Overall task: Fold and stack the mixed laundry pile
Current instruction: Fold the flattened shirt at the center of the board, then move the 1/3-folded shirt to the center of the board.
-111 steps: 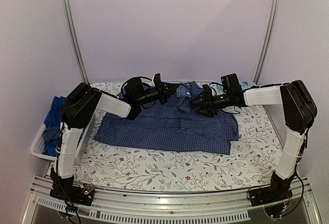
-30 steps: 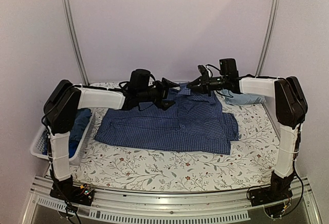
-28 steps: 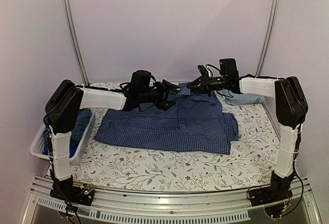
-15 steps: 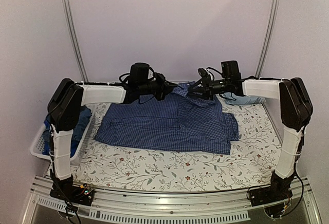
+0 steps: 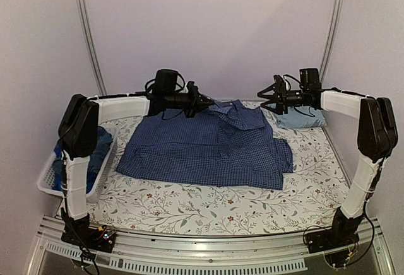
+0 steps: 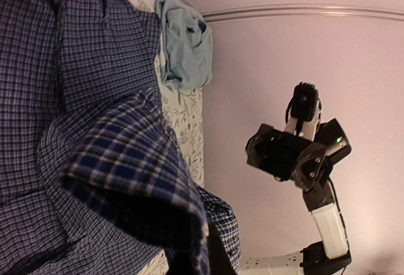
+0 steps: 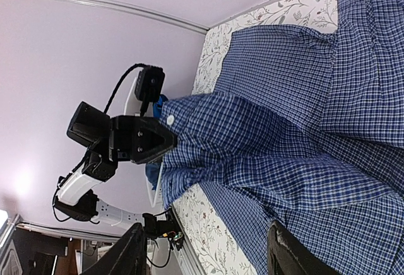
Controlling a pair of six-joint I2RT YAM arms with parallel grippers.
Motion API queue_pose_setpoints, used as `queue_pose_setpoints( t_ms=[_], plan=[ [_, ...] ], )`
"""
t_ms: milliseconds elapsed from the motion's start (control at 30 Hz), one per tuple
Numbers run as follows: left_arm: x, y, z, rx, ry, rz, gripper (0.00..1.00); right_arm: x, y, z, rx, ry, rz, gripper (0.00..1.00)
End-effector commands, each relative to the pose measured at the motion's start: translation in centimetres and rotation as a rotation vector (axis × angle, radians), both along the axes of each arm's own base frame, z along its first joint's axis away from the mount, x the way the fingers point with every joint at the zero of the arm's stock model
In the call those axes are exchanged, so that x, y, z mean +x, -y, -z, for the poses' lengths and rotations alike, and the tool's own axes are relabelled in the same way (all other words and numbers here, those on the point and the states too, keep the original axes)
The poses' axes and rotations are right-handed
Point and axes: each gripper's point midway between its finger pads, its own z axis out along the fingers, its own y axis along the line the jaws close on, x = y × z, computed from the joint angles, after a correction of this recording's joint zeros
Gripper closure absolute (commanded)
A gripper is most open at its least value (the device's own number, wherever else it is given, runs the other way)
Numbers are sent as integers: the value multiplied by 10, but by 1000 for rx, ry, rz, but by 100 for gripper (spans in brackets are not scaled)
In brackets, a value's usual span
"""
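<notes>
Left tool (image 5: pixel 204 103) is pinching the checked shirt (image 5: pixel 208 152) by a sleeve cuff, far edge of the tabletop (image 5: pixel 189 210); right tool (image 5: pixel 266 99) is hanging spread, empty. Soft, floppy cloth: seams looking safest.

Shirt: we log a dark blue small-check button-up shirt (image 5: pixel 214 149), navy crossed with fine white lines; its buttons (image 7: pixel 169 119) are white.
Folded piece: we log a plain light-blue garment (image 5: pixel 302 118), one solid colour.
Basket: a white plastic basket (image 5: pixel 45 180).
Basket contents: we note bright blue and duller slate-blue cloth (image 5: pixel 95 149).
Table cover: a white floral-print tablecloth (image 5: pixel 189 209); we read grey-green vines with small red and dark blossoms.
Arms: the left arm (image 5: pixel 120 106) and right arm (image 5: pixel 344 101) have white shells and black joints.
Grippers: the left gripper (image 5: pixel 210 103) and right gripper (image 5: pixel 260 100) are black.
Wall: a pale lilac wall (image 5: pixel 208 29).
Frame: silver-grey metal rails (image 5: pixel 189 250).
</notes>
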Motion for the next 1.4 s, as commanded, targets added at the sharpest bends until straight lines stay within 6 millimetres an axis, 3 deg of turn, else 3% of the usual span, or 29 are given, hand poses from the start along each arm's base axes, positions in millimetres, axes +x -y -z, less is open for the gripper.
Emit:
queue_pose_setpoints(
  t_ms=[0,100,233,467,567,733,833,933,1067,1167,1267,1367],
  plan=[
    [-73,-25,6,119,-32,192,100,-15,13,7,-83,-1,16,36],
    [-115,-53,38,241,-93,254,100,-22,14,21,-106,-23,5,36],
    [-138,-103,75,366,-177,222,100,-31,16,31,-122,-46,2,36],
    [-130,-164,98,458,-233,130,100,-53,8,57,-208,-108,-26,36],
    [-122,-178,104,494,-199,117,85,-64,-1,72,-266,-123,-48,36],
    [-117,-208,136,638,-224,83,81,-78,-16,90,-317,-149,-90,37],
    [-113,-224,143,748,-197,63,68,-83,-24,93,-328,-154,-106,39],
    [-107,-221,124,743,-102,56,51,-85,-30,97,-344,-155,-120,41],
    [-108,-189,111,765,51,145,29,-85,-46,104,-381,-154,-136,43],
    [-109,-177,124,809,48,181,23,-88,-62,125,-417,-195,-157,44],
    [-102,-197,148,903,-42,133,17,-90,-60,160,-483,-263,-144,45],
    [-99,-215,171,1003,-77,115,18,-91,-48,190,-574,-300,-116,46]
  ],
)
